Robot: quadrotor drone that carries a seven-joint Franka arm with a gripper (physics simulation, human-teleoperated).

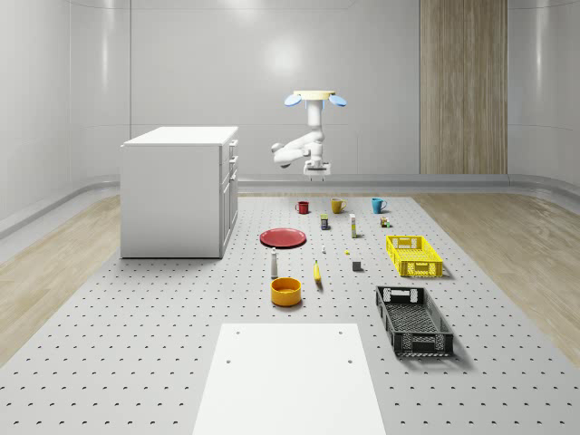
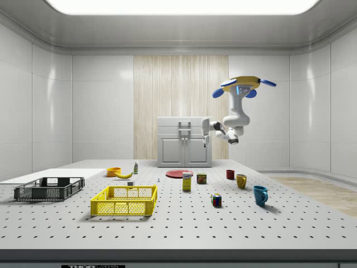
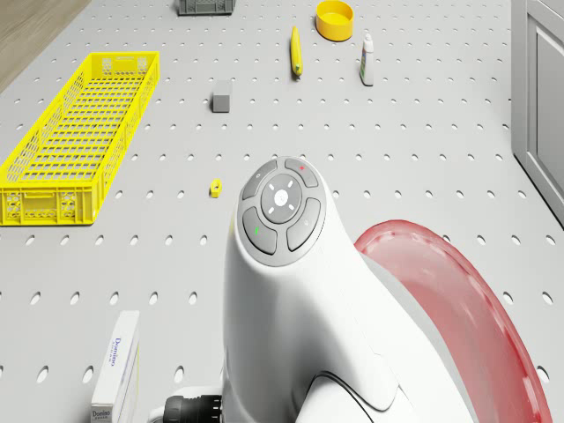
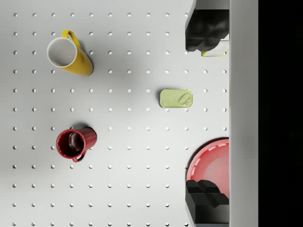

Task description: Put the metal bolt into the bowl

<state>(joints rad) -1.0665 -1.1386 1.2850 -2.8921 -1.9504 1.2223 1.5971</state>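
hovering high above the far end of the pegboard surface (image 1: 136, 362), the drone (image 1: 314, 98) hangs its hand (image 1: 315, 167) over the mugs, fingers (image 4: 204, 28) spread, grasping nothing. well away, the yellow bowl (image 1: 285, 291) sits near the banana (image 1: 317, 272); the bolt is too small to pick out.

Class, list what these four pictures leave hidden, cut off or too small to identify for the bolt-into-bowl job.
- Metal bolt: too small to identify in the whole-scene and side views.
- Round red plate: partly hidden by the white arm in the drone view; cut by the camera housing in the wrist view.
- Pincer: fingers wide apart, nothing between; tips cropped.
- Orange-yellow round bowl: out of sight, wrist view.
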